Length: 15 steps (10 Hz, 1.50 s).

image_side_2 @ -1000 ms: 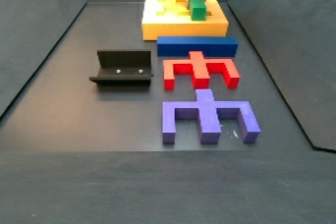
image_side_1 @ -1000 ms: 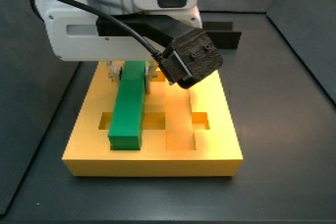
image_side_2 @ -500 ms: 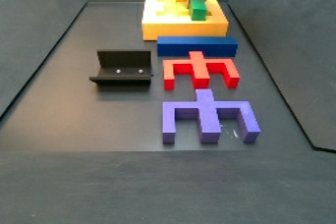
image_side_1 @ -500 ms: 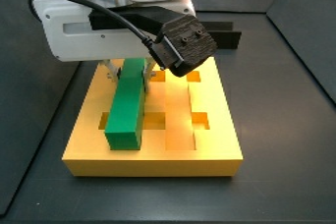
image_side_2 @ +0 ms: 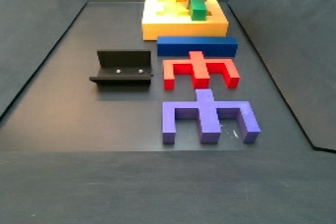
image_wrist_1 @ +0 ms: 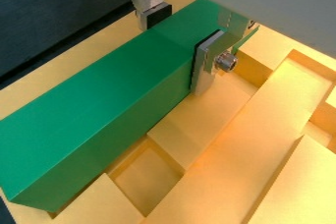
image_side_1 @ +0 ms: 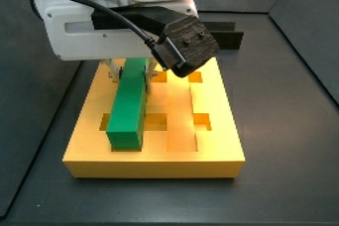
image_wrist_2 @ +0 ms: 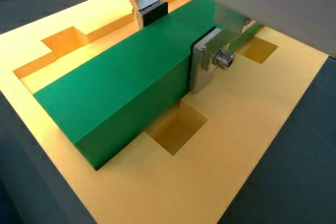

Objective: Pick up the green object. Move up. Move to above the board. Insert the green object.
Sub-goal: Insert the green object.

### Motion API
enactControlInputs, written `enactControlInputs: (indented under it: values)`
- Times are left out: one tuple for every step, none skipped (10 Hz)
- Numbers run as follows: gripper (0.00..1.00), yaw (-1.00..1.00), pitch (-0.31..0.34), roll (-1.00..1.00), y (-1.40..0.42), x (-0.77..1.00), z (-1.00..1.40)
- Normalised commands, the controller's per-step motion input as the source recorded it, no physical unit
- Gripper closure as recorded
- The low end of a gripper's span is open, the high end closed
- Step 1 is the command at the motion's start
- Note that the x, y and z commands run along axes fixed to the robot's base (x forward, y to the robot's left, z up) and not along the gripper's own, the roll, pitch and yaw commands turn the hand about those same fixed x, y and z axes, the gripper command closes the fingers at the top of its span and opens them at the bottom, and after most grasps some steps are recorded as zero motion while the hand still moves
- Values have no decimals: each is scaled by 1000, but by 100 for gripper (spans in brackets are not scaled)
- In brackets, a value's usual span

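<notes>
Gripper [image_wrist_1: 182,37] grips the green bar [image_wrist_1: 112,105] across its width near one end, a finger [image_wrist_2: 207,59] on each long side; the bar lies lengthwise along the board's [image_side_1: 212,161] grooves, its free end pointing away from the gripper, low over the board

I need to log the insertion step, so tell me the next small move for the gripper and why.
Probably keep hold, line the bar up with the groove and lower it in. In both wrist views its fingers flank the green bar, and in a side view the bar appears to lie along a groove of the yellow board, but apparently not yet seated.
</notes>
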Motion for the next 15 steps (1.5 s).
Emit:
enactControlInputs:
  values:
    - [100,0,77,131,-51,20,-246]
    - [100,9,226,423,-269,71,-174]
    - [100,0,236,393,-149,97,-214]
    - [100,-66,259,336,-66,0,-137]
    - [100,-29,157,243,0,0,-120]
    - [100,0,91,167,0,0,-231]
    - [100,11,-3,0,74,-131,-397]
    - [100,166,-137,-177,91,-40,-583]
    - [100,211,-160,-247,86,0,-531]
    - [100,163,-86,-77,3,123,-340]
    - [100,123,-183,-3,0,366,-266]
    - [100,0,-181,-21,0,317,-354]
    - [100,0,0,3,20,63,-286]
    - [100,-17,-70,0,17,0,-280]
    - [100,0,-100,-7,0,0,-194]
